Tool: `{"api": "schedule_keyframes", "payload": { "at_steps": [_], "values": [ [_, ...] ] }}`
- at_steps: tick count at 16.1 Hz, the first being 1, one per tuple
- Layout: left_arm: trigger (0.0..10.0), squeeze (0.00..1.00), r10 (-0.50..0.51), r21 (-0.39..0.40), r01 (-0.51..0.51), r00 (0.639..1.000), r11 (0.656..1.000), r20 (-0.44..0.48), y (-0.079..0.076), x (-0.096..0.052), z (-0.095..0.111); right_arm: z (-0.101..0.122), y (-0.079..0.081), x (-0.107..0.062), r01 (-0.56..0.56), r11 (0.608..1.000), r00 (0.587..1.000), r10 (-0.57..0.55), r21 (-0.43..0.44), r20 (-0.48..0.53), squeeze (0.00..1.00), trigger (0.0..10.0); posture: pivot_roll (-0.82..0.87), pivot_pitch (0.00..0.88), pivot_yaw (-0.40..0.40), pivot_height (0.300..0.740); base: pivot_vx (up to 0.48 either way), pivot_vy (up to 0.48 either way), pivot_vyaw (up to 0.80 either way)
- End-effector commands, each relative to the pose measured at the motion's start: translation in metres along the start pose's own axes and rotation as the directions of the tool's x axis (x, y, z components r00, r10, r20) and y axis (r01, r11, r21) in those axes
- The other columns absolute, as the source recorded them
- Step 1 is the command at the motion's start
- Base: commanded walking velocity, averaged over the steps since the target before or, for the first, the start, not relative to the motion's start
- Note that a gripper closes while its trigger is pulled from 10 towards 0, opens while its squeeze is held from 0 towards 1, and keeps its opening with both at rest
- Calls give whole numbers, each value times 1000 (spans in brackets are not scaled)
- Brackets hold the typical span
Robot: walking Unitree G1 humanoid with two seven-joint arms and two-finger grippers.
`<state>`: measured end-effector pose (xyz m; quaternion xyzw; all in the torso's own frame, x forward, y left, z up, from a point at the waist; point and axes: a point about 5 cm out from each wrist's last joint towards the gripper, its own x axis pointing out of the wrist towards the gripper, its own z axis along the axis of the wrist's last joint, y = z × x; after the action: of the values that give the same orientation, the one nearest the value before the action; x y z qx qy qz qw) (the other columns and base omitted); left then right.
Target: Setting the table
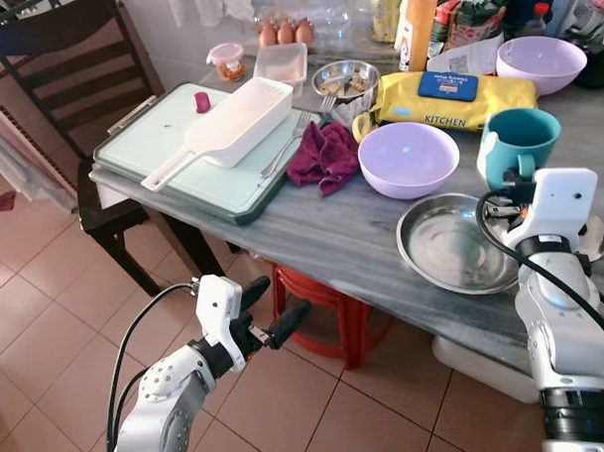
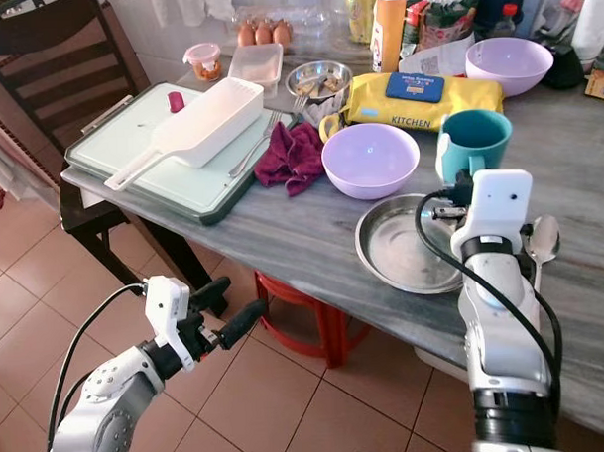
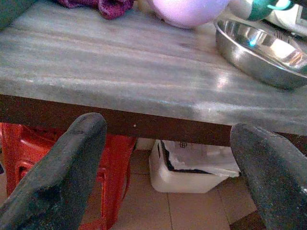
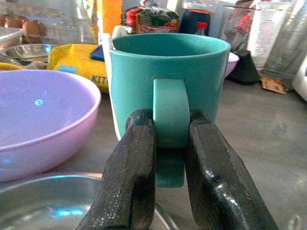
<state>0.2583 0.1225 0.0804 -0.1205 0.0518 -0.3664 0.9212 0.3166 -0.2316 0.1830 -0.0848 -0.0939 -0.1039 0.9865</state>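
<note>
The right gripper [image 4: 170,143] is at the far right part of the table [image 1: 312,236], its two fingers [image 4: 129,182] pinching the handle of the teal mug [image 4: 168,62]. The mug is held upright just above the table, just behind the steel plate [image 1: 452,246] and just beside the near lilac bowl [image 1: 409,158], which sits to its left. A spoon [image 2: 543,239] lies on the table to the right of the right arm.

The left gripper [image 1: 270,311] hangs just in front of the table's front edge, over the tiled floor [image 1: 47,324], with its fingers [image 3: 53,177] spread wide and holding nothing. It points toward the table edge; a red stool [image 3: 115,163] and a white bin [image 3: 192,167] stand under the table beyond it.

On the left of the table lies a green tray [image 1: 180,151] carrying a white scoop-shaped container [image 1: 229,124]. A fork [image 1: 284,147] rests at the tray's right edge, next to a crumpled maroon cloth [image 1: 324,156]. Behind the near bowl lies a yellow pack [image 1: 456,97] marked KITCHEN. A second lilac bowl [image 1: 539,59] stands at the far right. A small steel bowl [image 1: 345,81], a clear box [image 1: 281,63], eggs [image 1: 285,32] and bottles stand at the back. A dark chair [image 1: 79,85] stands at the table's left end.
</note>
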Motion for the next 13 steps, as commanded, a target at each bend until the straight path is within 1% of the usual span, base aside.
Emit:
{"api": "schedule_keyframes", "payload": {
  "at_steps": [1, 2, 4, 5, 6, 8, 9, 10, 11, 13],
  "values": [
    [10000, 0, 12, 1, -12, 1000, 1000, 22, 4, -1, 5, 4, 2, 3, -1, 1000, 1000, 0, 18, 20, 0, 10000, -58, 148, 95, 740, 0, 0, 0],
    [10000, 0, 12, 5, -12, 999, 1000, 34, 3, 1, 9, 3, 2, 2, 1, 1000, 1000, -1, 18, 18, 0, 10000, -58, 148, 95, 740, 0, 0, 0],
    [10000, 0, 22, 29, -24, 995, 999, 94, -3, 9, 30, -6, 4, 0, -5, 1000, 1000, 6, 25, -19, 0, 10000, -55, 145, 93, 740, 0, 0, 0],
    [10000, 0, 21, 34, -25, 994, 999, 105, -4, 10, 34, -9, 3, 0, 0, 999, 999, 1, 32, -35, 0, 10000, -54, 146, 92, 740, 0, 0, 0],
    [10000, 0, 15, 31, -19, 993, 999, 116, -10, 12, 41, -11, 3, -1, 0, 1000, 999, 1, 27, -43, 0, 10000, -57, 146, 92, 740, 0, 0, 0],
    [10000, 0, 7, 25, -10, 993, 1000, 122, -14, 13, 45, -14, 3, -2, -4, 999, 998, 6, 33, -57, 0, 10000, -58, 147, 92, 740, 0, 0, 0],
    [10000, 0, -1, 28, -3, 992, 1000, 124, -18, 15, 48, -17, 3, -3, -8, 999, 998, 10, 33, -63, 27, 10000, -58, 145, 92, 740, 0, 0, 0],
    [10000, 0, -4, 27, 0, 992, 1000, 123, -21, 15, 50, -18, 3, -4, -9, 999, 998, 11, 34, -67, 914, 10000, -59, 145, 92, 740, 0, 0, 0],
    [10000, 0, -15, 23, 12, 993, 1000, 119, -25, 16, 51, -20, 1, -3, -5, 999, 997, 8, 37, -71, 1000, 10000, -64, 144, 91, 740, 0, 0, 0],
    [10000, 0, -23, 19, 21, 994, 1000, 110, -27, 16, 50, -20, -1, -3, -4, 999, 997, 7, 38, -73, 1000, 10000, -65, 142, 90, 740, 0, 0, 0]
  ]
}}
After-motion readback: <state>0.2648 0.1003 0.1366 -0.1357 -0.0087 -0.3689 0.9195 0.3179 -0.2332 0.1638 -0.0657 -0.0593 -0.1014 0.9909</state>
